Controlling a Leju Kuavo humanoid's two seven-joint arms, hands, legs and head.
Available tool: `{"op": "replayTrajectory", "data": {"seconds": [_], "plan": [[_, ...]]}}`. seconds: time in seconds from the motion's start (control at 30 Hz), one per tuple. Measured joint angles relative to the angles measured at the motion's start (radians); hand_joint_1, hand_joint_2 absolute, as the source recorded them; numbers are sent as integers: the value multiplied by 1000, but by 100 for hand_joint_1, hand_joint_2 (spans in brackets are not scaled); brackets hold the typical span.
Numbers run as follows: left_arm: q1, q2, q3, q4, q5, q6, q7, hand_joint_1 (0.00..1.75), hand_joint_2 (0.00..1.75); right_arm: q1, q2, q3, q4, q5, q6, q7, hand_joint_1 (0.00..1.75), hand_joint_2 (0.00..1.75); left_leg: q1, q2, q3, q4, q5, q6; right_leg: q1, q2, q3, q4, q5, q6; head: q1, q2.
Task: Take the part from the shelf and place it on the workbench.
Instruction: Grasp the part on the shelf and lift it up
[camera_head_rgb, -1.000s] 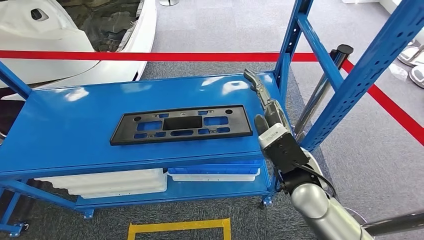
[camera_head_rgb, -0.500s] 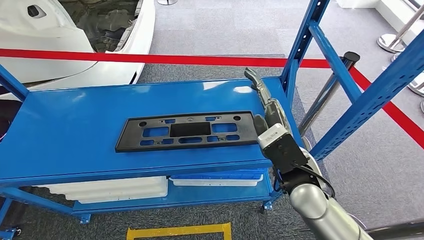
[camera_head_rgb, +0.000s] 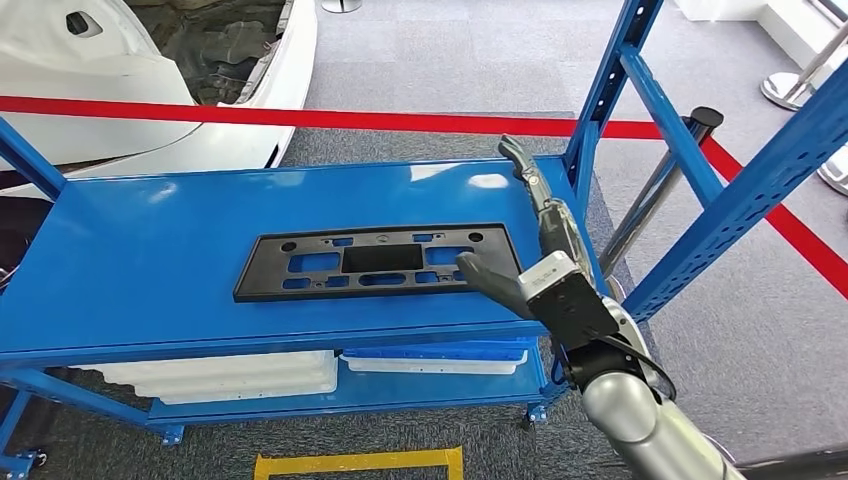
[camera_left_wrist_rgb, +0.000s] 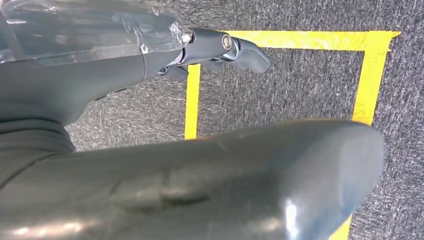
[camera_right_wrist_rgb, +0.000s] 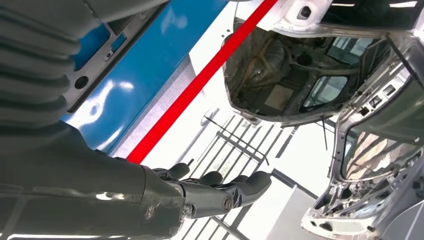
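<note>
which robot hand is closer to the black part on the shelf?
Right. The right robot hand is at the black part's right end, thumb over it. The left robot hand hangs over the floor's yellow tape.

The part is a long, flat black plastic plate with several rectangular openings, lying flat on the blue shelf.

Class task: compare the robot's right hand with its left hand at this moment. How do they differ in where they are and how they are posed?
1. The right hand is raised at the shelf, beside the black part's right end; the left hand hangs over grey carpet with a yellow floor marking.
2. The right hand's thumb lies over the part's corner; the left hand is near no part.

Shared: both hold nothing.
</note>
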Motion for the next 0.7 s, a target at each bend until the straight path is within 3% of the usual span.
{"op": "replayTrajectory", "data": {"seconds": [0.23, 0.4, 0.5, 0.7], "plan": [[0, 0, 0, 0, 0, 0, 0, 0, 0, 69, 18, 0, 4, 165, -15, 58, 0, 175, 0, 0, 1, -2, 0, 0, 1, 0, 1, 0, -1, -1, 1, 0], [0, 0, 0, 0, 0, 0, 3, 0, 0, 114, 34, 0, 19, 200, 1, 75, 0, 175, 0, 0, 1, -2, 0, 0, 1, 0, 1, 0, -1, -1, 1, 0], [0, 0, 0, 0, 0, 0, 4, 0, 0, 125, 42, 0, 36, 240, 44, 104, 0, 175, 1, 0, 2, -3, 0, 0, 1, 0, 1, 0, -1, -1, 1, 0], [0, 0, 0, 0, -7, 2, 8, 0, 0, 129, 49, 2, 92, 481, 143, 207, 0, 175, 0, 0, 2, -3, 0, 0, 2, 0, 1, 0, -1, -1, 2, 0]]}}
